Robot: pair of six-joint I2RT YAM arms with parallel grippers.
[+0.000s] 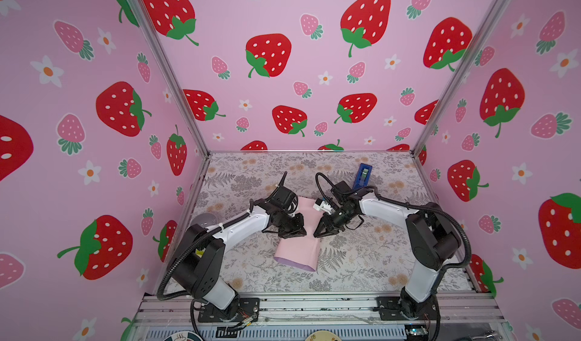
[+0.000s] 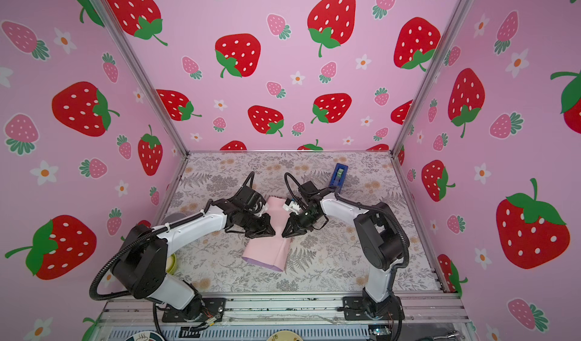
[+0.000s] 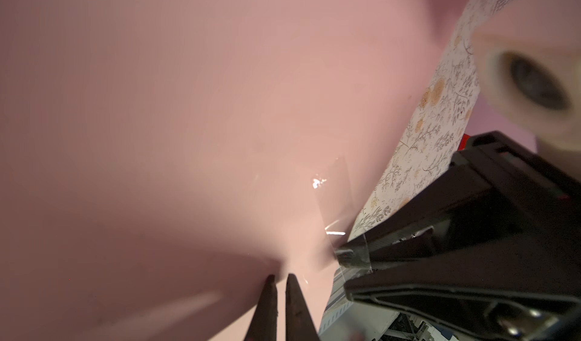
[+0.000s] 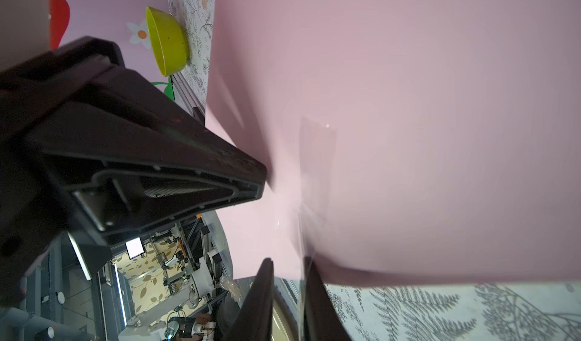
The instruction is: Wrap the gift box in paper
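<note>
In both top views the paper [image 1: 295, 248] lies pink face out as a loose tube in the middle of the floral table [image 1: 361, 260]. The gift box is hidden inside it, so its exact place cannot be told. The left gripper [image 1: 301, 231] and right gripper [image 1: 317, 234] meet tip to tip over the tube's middle, and the blue tape dispenser [image 1: 362, 176] stands well apart at the far right. The left wrist view shows the left gripper's jaws all but closed, tips pressed on the paper with nothing clearly between them. A clear tape strip [image 3: 333, 198] runs from the paper to the right gripper's tips. The right wrist view shows the right gripper's jaws a little apart, the tape's free edge beside one finger. This looks like taping the seam. The left should pin the overlap flat while the right draws off low and sideways, so the tape peels from the finger, not from the paper.
</note>
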